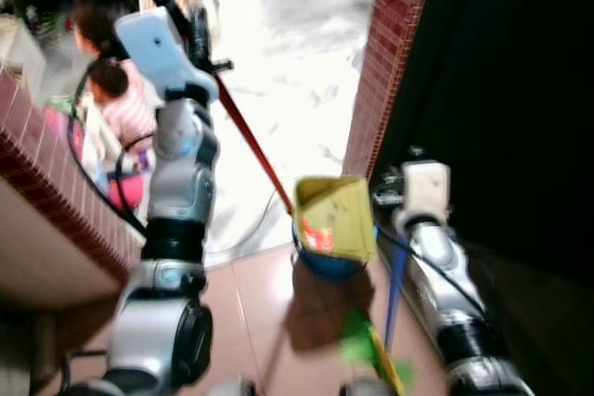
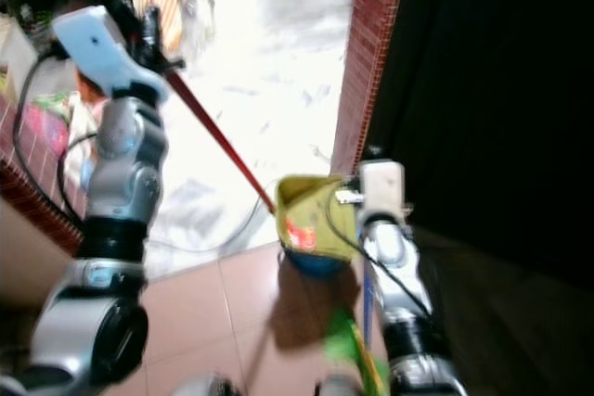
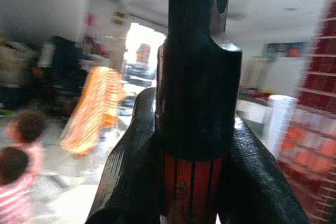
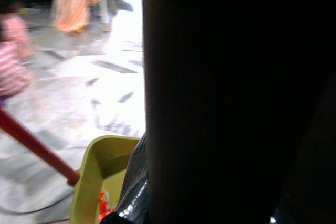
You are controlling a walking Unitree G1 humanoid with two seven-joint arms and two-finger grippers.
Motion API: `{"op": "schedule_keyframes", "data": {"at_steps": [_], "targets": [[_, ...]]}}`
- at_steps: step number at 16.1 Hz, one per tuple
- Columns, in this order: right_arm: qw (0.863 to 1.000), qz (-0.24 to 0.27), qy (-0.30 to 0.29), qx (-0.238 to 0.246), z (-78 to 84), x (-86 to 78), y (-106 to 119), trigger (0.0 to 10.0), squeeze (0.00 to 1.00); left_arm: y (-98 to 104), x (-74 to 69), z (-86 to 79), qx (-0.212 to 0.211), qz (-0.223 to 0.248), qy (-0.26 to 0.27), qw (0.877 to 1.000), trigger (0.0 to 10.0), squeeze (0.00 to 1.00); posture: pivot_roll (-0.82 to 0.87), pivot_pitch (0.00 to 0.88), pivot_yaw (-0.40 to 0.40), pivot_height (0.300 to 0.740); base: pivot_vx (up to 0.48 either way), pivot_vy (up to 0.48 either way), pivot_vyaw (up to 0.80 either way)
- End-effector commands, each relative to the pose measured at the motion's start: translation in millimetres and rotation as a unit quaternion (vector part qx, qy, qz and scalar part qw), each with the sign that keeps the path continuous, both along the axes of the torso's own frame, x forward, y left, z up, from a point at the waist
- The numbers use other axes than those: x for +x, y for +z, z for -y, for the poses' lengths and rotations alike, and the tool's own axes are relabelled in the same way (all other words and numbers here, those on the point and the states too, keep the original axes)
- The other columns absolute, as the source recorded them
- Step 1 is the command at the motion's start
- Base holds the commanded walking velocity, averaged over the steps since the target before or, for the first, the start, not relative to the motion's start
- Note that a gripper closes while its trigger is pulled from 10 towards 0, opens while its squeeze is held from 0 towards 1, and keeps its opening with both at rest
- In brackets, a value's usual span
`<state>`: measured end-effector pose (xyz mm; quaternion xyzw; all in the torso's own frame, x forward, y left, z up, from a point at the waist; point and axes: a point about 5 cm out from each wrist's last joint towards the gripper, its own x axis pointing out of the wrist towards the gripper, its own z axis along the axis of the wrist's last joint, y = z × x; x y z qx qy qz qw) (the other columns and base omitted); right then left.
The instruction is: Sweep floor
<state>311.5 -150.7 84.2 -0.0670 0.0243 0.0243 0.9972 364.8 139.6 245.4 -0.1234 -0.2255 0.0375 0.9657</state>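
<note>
My left gripper (image 1: 197,39) is raised high and shut on the red dustpan handle (image 1: 255,150), just below its black top end (image 3: 197,77). The handle slants down across the pale floor to a yellow-green dustpan (image 1: 334,215). A black finger (image 3: 126,177) presses against each side of the handle. My right gripper (image 1: 385,199) sits at the dustpan's right edge. A dark shaft (image 4: 226,98) stands close in front of the right wrist camera, and the gripper looks shut on it. Something blue (image 1: 325,261) lies under the dustpan, and a blue pole (image 1: 397,294) runs beside my right arm.
Two children (image 1: 121,90) are at the left behind a low brick wall (image 1: 56,173). A brick pillar (image 1: 385,62) and a dark space stand at the right. Sunlit pale floor (image 1: 278,62) stretches ahead, with a cable (image 1: 246,224) on it. A green thing (image 1: 367,345) lies near my feet.
</note>
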Motion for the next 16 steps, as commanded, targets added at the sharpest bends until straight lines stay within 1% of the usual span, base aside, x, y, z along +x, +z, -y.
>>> {"op": "schedule_keyframes", "data": {"at_steps": [1, 5, 6, 8, 9, 12, 14, 16], "targets": [[1.0, 0.012, -0.003, 0.006, 1.6, 2.1, 7, 10.0, 0.0, 22, -6.9, 1.1, 0.022, 0.062, 0.013, 0.998, 10.0, 0.0, -0.11, 0.0, 0.048, 0.74, 0.0, 0.0, 0.0], [1.0, 0.012, -0.001, 0.004, 2.6, 2.6, 7, 10.0, 0.0, 25, -10.4, 10.5, 0.072, 0.089, 0.016, 0.993, 10.0, 0.0, -0.11, 0.0, 0.044, 0.74, 0.0, 0.0, 0.0], [1.0, 0.012, 0.0, 0.003, 2.6, 3.0, 8, 10.0, 0.0, 23, -13.7, 20.8, 0.101, 0.105, 0.01, 0.989, 10.0, 0.0, -0.11, 0.0, 0.043, 0.74, 0.0, 0.0, 0.0], [1.0, 0.013, 0.001, 0.002, 2.0, 3.4, 8, 10.0, 0.0, 17, -14.8, 31.9, 0.106, 0.103, 0.0, 0.989, 10.0, 0.0, -0.12, 0.0, 0.042, 0.74, 0.0, 0.0, 0.0], [1.0, 0.014, 0.002, 0.001, 1.6, 3.6, 9, 10.0, 0.0, 9, -17.8, 45.2, 0.11, 0.101, -0.011, 0.989, 10.0, 0.0, -0.12, 0.0, 0.042, 0.74, 0.0, 0.0, 0.0], [1.0, 0.015, 0.003, 0.0, 1.1, 3.9, 9, 10.0, 0.0, 5, -18.8, 52.7, 0.109, 0.103, -0.008, 0.989, 10.0, 0.0, -0.13, 0.0, 0.047, 0.74, 0.0, 0.0, 0.0], [1.0, 0.019, 0.001, -0.002, 2.0, 3.3, 12, 10.0, 0.0, 6, -19.1, 66.7, 0.122, 0.119, -0.013, 0.985, 10.0, 0.0, -0.16, 0.0, 0.054, 0.74, 0.0, 0.0, 0.0], [1.0, 0.02, -0.003, -0.004, 5.3, 0.4, 11, 10.0, 0.0, 7, -23.4, 82.0, 0.149, 0.147, -0.027, 0.977, 10.0, 0.0, -0.17, 0.0, 0.058, 0.74, 0.0, 0.0, 0.0]]}}
